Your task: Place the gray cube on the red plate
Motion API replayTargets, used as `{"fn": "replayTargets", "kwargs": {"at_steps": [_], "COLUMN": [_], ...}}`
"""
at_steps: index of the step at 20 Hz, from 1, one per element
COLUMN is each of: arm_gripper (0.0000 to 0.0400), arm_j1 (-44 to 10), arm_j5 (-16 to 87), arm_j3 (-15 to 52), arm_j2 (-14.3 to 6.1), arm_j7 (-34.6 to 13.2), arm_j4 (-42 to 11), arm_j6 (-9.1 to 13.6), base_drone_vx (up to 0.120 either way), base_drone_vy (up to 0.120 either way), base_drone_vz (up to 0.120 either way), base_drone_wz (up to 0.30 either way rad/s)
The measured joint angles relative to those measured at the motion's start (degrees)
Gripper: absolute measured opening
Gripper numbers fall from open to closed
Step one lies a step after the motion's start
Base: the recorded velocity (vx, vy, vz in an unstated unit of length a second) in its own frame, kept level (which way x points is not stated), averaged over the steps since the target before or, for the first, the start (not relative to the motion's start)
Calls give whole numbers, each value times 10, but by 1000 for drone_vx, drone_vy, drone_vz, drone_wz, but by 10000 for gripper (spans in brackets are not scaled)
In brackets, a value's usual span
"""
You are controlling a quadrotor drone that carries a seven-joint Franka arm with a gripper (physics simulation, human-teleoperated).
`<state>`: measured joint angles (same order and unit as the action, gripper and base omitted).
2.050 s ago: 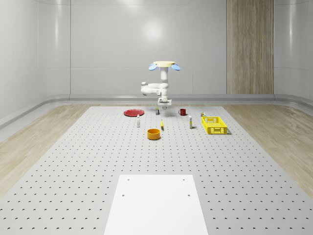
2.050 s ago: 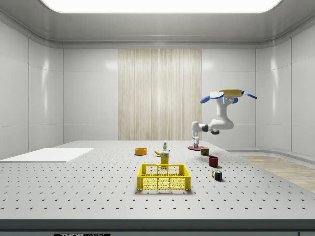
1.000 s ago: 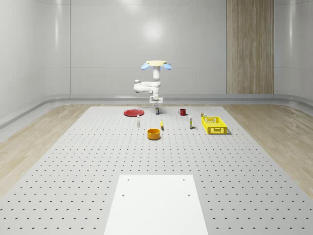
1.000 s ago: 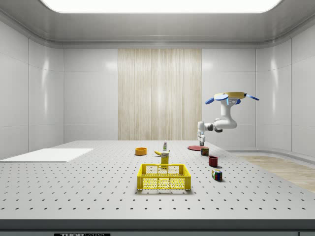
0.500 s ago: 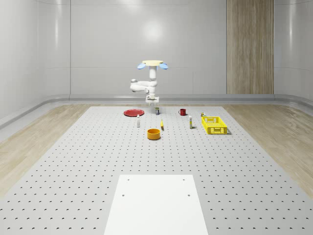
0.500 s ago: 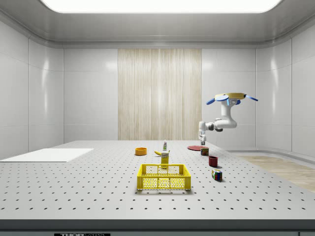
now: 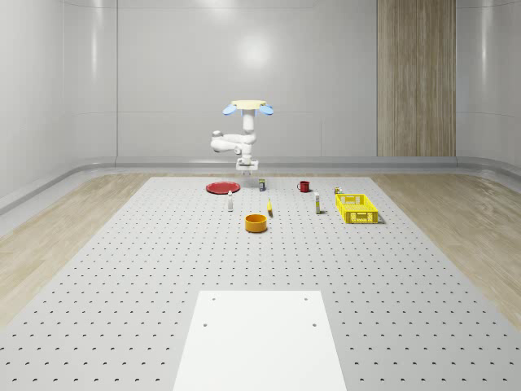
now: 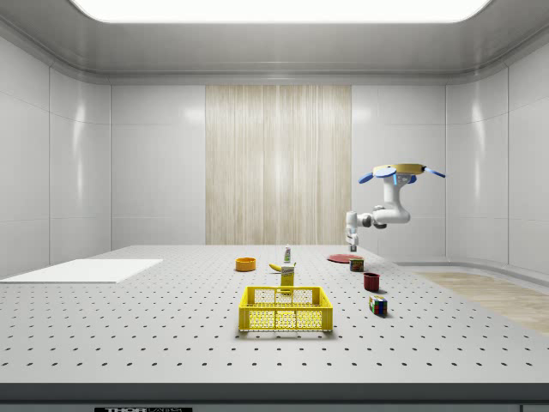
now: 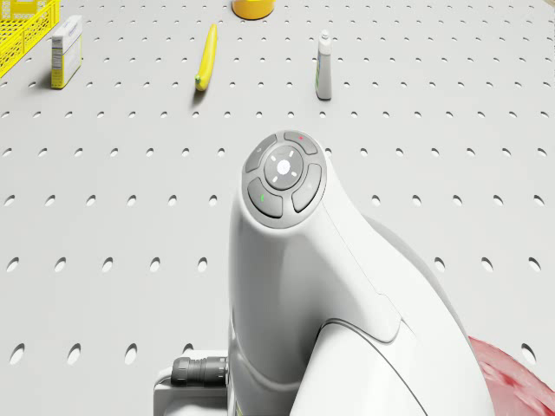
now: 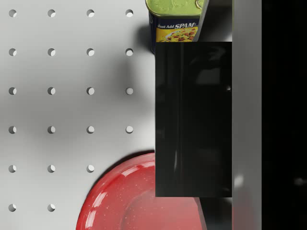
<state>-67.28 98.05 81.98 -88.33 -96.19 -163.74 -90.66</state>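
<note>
The drone hovers over the far end of the table, just beside the red plate. Its white arm hangs down with the gripper above the plate's edge nearest the Spam can. In the wrist view a dark grey cube sits against a finger, held in the shut gripper. Below it lie the rim of the red plate and the Spam can. The side view has the gripper a little above the plate.
On the perforated table stand a red mug, a yellow basket, an orange bowl, a banana and a small bottle. A Rubik's cube lies near the mug. A white sheet covers the near end.
Drone and arm have moved towards the whole-scene view's left, from beside the Spam can to the red plate's edge. The gripper has risen slightly, still holding the cube.
</note>
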Motion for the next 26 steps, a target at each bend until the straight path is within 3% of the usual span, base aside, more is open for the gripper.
{"fn": "replayTargets", "kwargs": {"at_steps": [7, 12, 26], "arm_gripper": [250, 250, 250], "arm_j1": [-1, -1, -2], "arm_j5": [-2, -3, -6], "arm_j3": [1, 1, 2], "arm_j2": [-5, -8, -15], "arm_j7": [-1, -1, -2], "arm_j4": [0, 0, 0], "arm_j6": [-5, -8, -14], "base_drone_vx": [0, -64, 0], "base_drone_vy": [-120, -120, -120], "base_drone_vz": [-114, 0, -29], "base_drone_wz": [0, 0, 0]}}
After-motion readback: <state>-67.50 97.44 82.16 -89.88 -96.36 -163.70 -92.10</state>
